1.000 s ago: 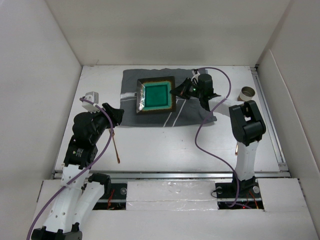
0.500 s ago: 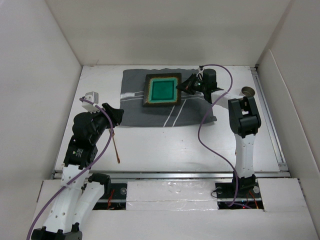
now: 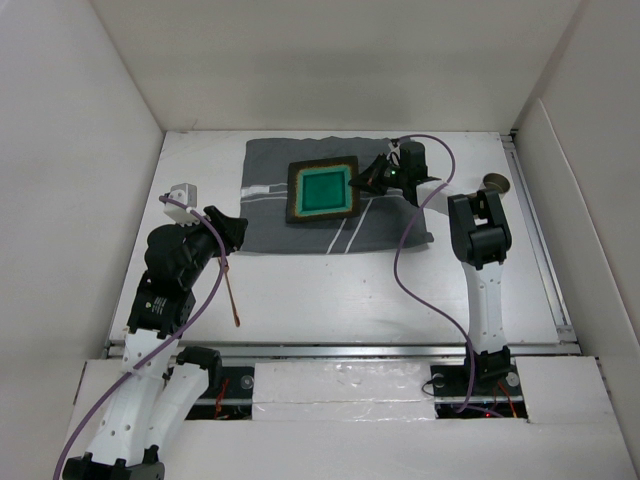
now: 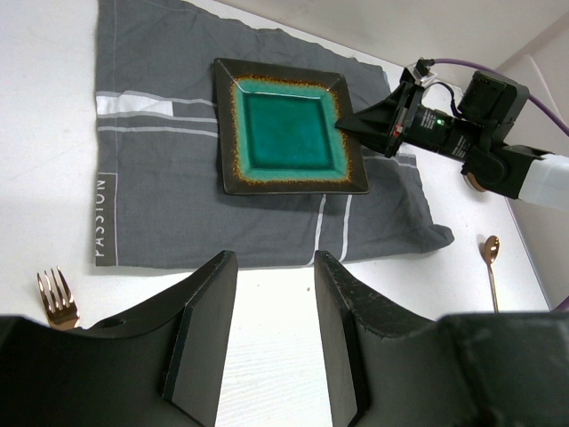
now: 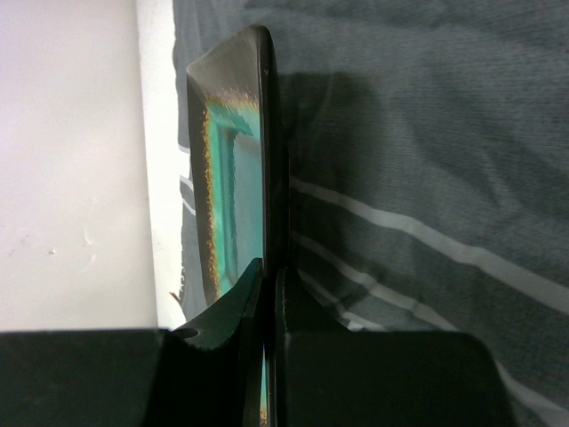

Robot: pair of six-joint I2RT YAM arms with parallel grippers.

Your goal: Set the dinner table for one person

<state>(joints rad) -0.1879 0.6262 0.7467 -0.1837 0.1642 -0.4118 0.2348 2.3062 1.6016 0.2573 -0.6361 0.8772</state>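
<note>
Pinching green plate (image 3: 322, 190), right pincer (image 3: 357, 185), over cloth (image 3: 270, 225)

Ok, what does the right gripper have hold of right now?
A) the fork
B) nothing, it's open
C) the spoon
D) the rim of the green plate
D: the right wrist view shows the right gripper shut on the rim of the plate, which is held over the grey cloth.
</note>
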